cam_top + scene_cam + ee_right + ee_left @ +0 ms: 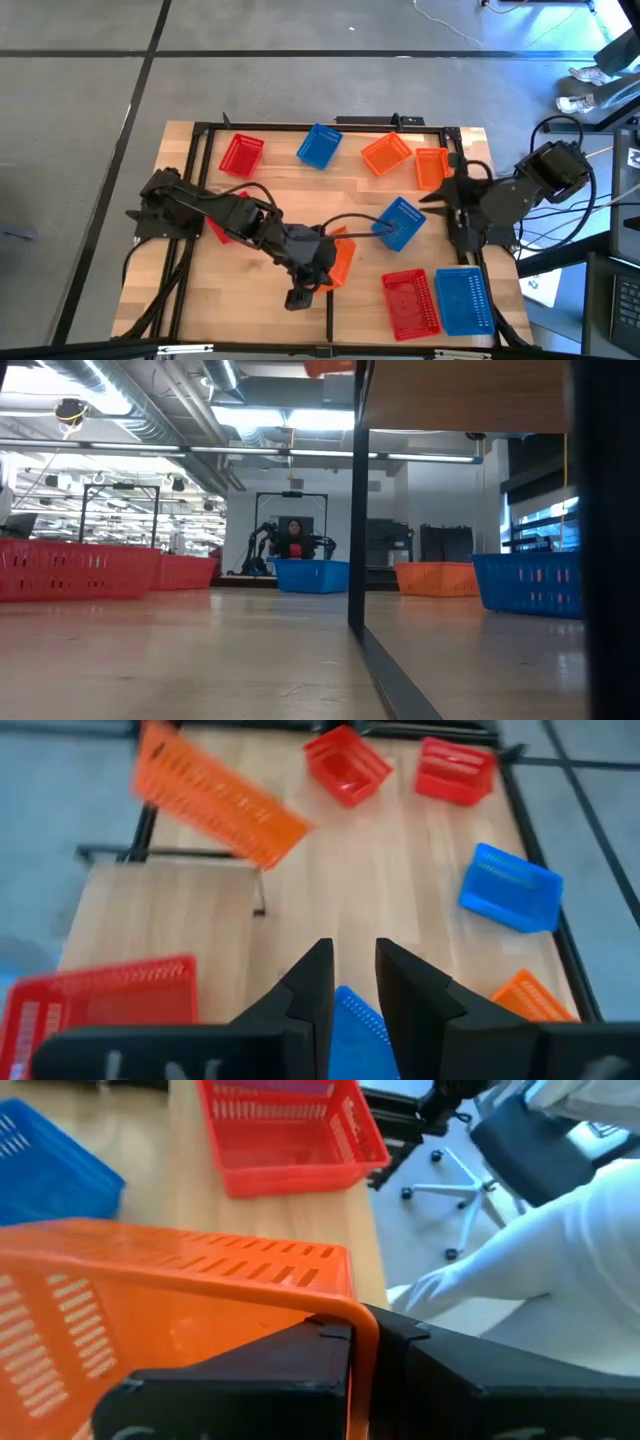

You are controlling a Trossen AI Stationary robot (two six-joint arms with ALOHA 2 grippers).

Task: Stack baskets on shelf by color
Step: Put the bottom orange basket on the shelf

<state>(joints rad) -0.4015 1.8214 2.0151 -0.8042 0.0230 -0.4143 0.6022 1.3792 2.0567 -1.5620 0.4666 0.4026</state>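
Counting three red baskets [241,154], three blue [319,145], three orange [386,153]

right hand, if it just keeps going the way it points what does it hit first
Most likely the blue basket sitting right ahead of the right hand, whose fingers stand slightly apart. In the high view that basket lies just off its fingertips. Past it comes bare shelf, though depth is hard to judge.

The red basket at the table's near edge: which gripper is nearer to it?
Left. The left gripper, holding an orange basket, is well above the table, off to the left of the red basket; the right gripper hangs farther back.
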